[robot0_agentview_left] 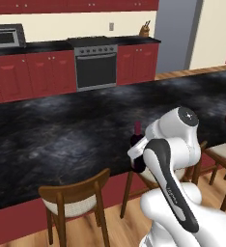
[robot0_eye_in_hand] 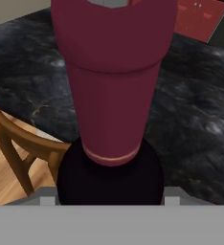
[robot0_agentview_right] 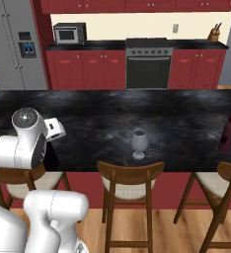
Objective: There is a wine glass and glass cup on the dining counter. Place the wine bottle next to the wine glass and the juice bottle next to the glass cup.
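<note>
The wine bottle [robot0_eye_in_hand: 113,95] rises through the centre of the hand view, its pinkish-red neck above the black shoulder, with the gripper [robot0_eye_in_hand: 106,201] clamped on its body at the bottom edge. In the left base view its neck [robot0_agentview_left: 137,129] peeks out just left of the arm, over the near edge of the bench [robot0_agentview_left: 62,130]. In the right base view the wine glass [robot0_agentview_right: 138,143] stands at centre, and the juice bottle [robot0_agentview_right: 229,133] stands far right, well apart. A wooden chair [robot0_agentview_right: 130,180] sits below the glass.
</note>
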